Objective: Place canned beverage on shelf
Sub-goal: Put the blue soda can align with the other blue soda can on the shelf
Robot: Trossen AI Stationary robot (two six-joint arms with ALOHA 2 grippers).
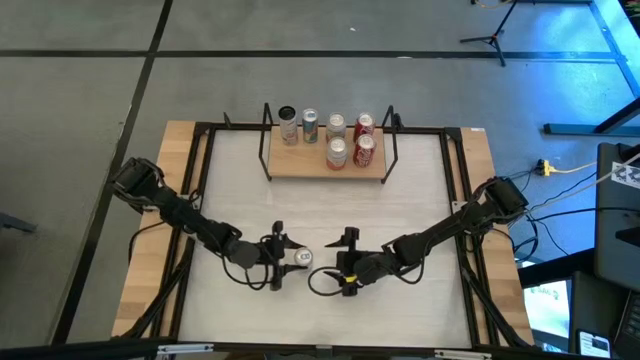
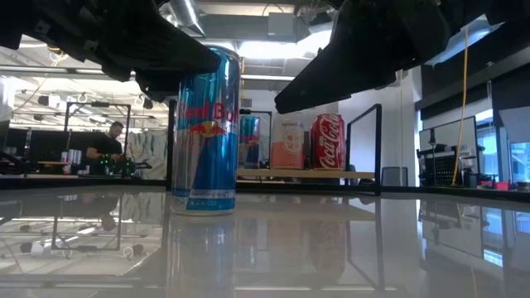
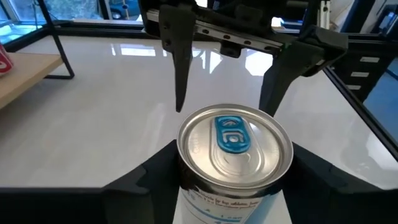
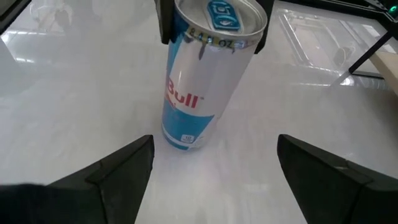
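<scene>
A tall blue and silver canned beverage stands upright on its base on the white table, near the front middle; the low view shows it too. My left gripper reaches it from the table's left and is shut on it. My right gripper stands open just to the can's right, its fingers pointing at the can without touching it. The shelf, a light-wood board with black rod uprights, rests at the table's far middle and carries several cans. My left gripper pinches the can between its two fingers, on opposite sides of its upper wall just under the rim. The fingers come from the table's left, nearly level and slanting slightly down. The can stays upright with its base on the table.
A black metal frame and wooden borders run along the table's edges. White tabletop lies between the can and the shelf. A person sits in the room behind the table.
</scene>
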